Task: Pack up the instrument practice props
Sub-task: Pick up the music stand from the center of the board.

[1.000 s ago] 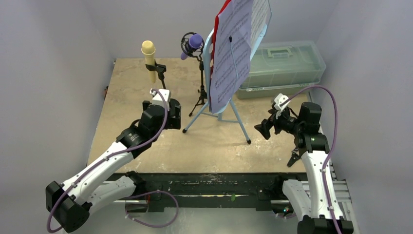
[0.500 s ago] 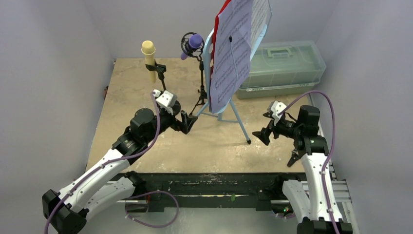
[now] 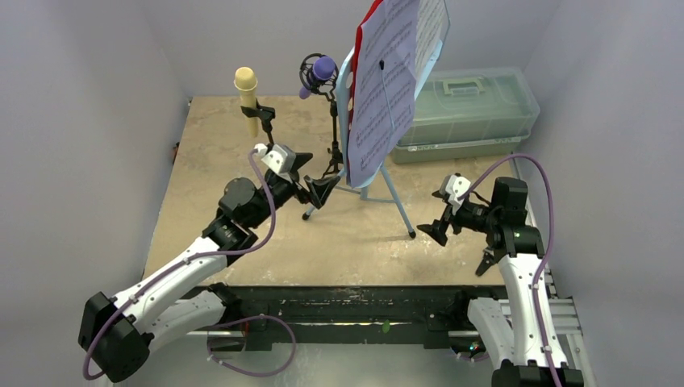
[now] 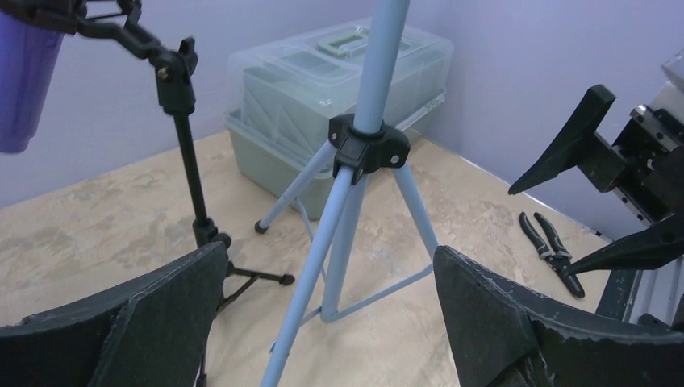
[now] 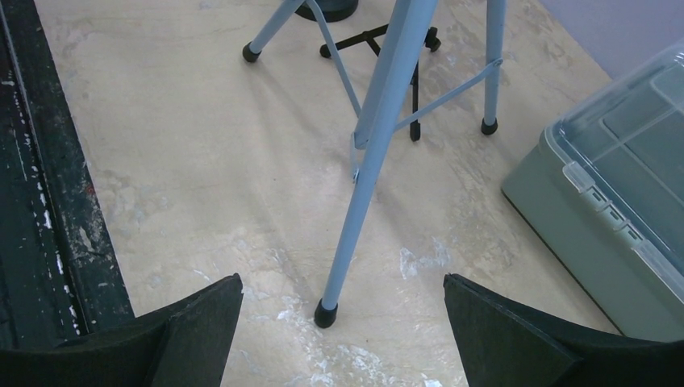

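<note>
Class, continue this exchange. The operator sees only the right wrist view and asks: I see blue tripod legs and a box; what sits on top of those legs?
Observer: Printed sheet music, with a red folder behind it.
Operator: Where is the left hand?
Observer: The left hand is open, facing the tripod hub.
Operator: Any microphones?
Observer: A cream microphone and a purple microphone, held in black holders.

Plain, pale grey-lilac walls [image 3: 81,121] at the left, top and right of the frame. In the centre, a beige marbled tabletop [image 3: 210,149] with white scuff marks. Along the bottom, a black edge strip [image 3: 347,298] with chipped paint. Soft, even light.
</note>
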Controlling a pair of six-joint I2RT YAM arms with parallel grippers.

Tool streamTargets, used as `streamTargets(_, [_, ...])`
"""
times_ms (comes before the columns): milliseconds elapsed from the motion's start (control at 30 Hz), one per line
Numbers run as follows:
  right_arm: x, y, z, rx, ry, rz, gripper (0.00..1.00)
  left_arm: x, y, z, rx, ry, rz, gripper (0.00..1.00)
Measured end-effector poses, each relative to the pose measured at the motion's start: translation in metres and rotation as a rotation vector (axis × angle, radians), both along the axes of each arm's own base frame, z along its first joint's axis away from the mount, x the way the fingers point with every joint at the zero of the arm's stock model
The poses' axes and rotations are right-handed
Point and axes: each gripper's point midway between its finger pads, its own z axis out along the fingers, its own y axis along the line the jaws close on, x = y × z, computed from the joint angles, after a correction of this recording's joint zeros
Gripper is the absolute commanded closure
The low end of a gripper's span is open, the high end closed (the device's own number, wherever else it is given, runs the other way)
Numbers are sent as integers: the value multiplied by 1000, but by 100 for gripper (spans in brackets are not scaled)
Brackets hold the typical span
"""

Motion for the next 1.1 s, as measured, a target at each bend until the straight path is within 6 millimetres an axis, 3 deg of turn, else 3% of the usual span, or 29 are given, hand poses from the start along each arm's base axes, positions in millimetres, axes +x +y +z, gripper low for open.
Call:
streamTargets(233, [-1, 0, -1, -7, -3, 6, 1, 10, -31, 15, -62, -129, -106, 3])
streamTargets(467, [-2, 0, -2, -9, -1, 8, 1, 36, -66, 1, -66, -211, -175, 13])
streamTargets(567, [-2, 0, -2, -10, 0, 8, 1, 49, -77, 8, -69, -239, -182, 16])
streamTargets(833, [-2, 0, -3, -11, 1, 10, 1, 71, -98, 49, -132, -358, -198, 32])
streamTargets(1100, [-2, 0, -3, -12, 1, 9, 1, 82, -119, 53, -153, -363, -255, 54])
